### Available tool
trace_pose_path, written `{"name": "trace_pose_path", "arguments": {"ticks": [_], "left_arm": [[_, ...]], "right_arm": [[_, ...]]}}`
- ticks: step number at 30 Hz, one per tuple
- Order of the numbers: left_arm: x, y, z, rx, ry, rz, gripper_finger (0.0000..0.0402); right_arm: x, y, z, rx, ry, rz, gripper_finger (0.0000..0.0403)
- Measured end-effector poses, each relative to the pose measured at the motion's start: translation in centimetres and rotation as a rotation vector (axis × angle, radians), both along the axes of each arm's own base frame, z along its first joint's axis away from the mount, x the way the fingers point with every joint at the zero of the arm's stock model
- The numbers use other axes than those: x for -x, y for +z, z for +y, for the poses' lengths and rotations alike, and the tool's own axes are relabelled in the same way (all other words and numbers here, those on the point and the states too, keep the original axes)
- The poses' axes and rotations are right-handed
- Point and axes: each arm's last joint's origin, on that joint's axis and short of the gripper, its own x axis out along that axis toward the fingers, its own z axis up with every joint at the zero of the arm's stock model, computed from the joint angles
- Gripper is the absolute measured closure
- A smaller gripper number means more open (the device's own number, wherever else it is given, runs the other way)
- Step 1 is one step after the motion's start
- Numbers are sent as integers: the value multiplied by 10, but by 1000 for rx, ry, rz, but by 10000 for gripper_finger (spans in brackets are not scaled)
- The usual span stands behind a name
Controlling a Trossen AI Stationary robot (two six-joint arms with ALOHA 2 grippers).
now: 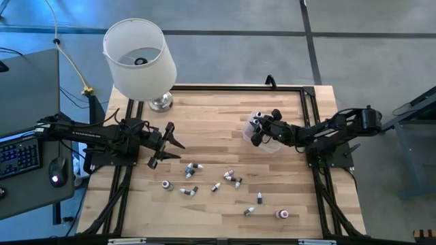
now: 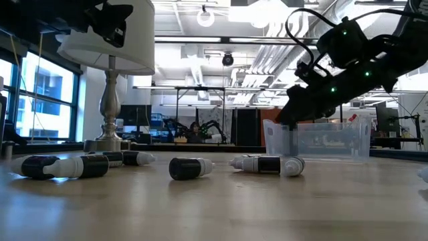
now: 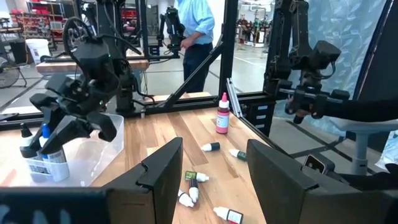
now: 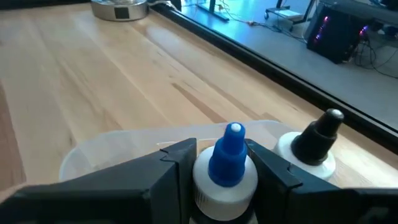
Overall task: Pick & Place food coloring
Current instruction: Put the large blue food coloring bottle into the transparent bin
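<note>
At the table's left edge, the left arm's dark two-finger gripper (image 1: 163, 144) is waiting well above the light wooden tabletop (image 1: 218, 112), its fingers (image 3: 163, 171) spread wide and holding nothing. Behind it, a white drum-shaded lamp on a silver base (image 1: 139, 58) is standing at the far left corner.

Across the middle of the table, the tiny dark-bodied dropper bottles of food coloring with white pointed caps (image 1: 193, 167) are lying scattered on their sides, strung out from the left gripper's front toward the near right corner. In the low view several of them (image 2: 190, 167) are resting flat on the wood. Near the front right, one pink-bodied bottle with a red cap (image 3: 222, 116) is standing upright, apart from the rest.

On the right half, the right arm's dark gripper (image 1: 258, 129) is hanging over the clear plastic tub (image 1: 271, 141), which is sitting on the table toward the far right. Its fingers (image 4: 168, 163) are closed around a white bottle with a blue pointed cap (image 4: 226, 163), one finger on either side of the bottle's shoulder, narrowed to the bottle's width. Just beside it inside the tub, a white bottle with a black cap (image 4: 314, 142) is standing upright.

In the room beyond the table, a person in a blue shirt (image 3: 193, 25) is standing.
</note>
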Motion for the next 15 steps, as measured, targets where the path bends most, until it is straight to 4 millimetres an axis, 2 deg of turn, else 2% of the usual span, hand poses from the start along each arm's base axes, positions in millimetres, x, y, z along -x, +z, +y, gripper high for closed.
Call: {"name": "trace_pose_path", "arguments": {"ticks": [8, 15], "left_arm": [[0, 0, 0, 0, 2, 0, 225], [0, 0, 0, 0, 2, 0, 225]], "right_arm": [[1, 0, -4, 5, -24, 2, 254], [-2, 7, -4, 42, 16, -58, 253]]}}
